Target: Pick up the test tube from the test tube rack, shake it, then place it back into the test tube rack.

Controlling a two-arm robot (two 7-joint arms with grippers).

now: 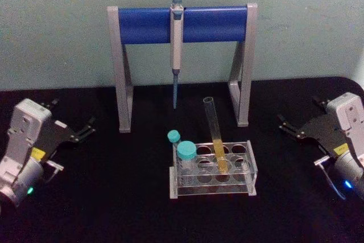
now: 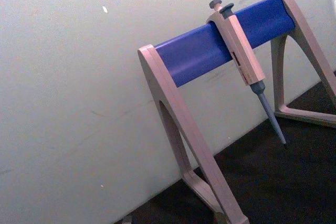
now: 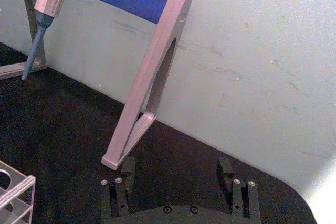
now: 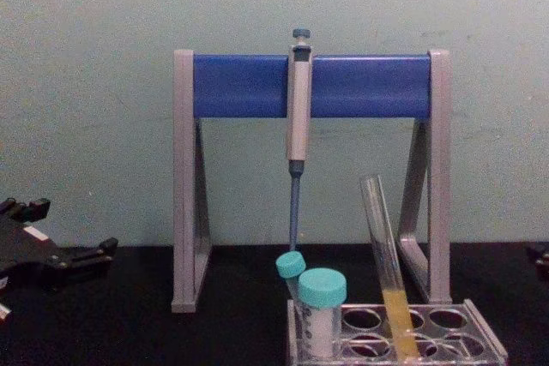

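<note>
The test tube is seen standing in a middle hole of the test tube rack. It is tilted so its open top leans to the left, and yellow-orange liquid is held in its lower part. Two short tubes with teal caps are stood at the rack's left end, and a pipette is hung on the grey-and-blue stand farther back by the wall. The left gripper is seen low at the left of the black table and the right gripper at the right, both well apart from the rack, with fingers spread and nothing held.
</note>
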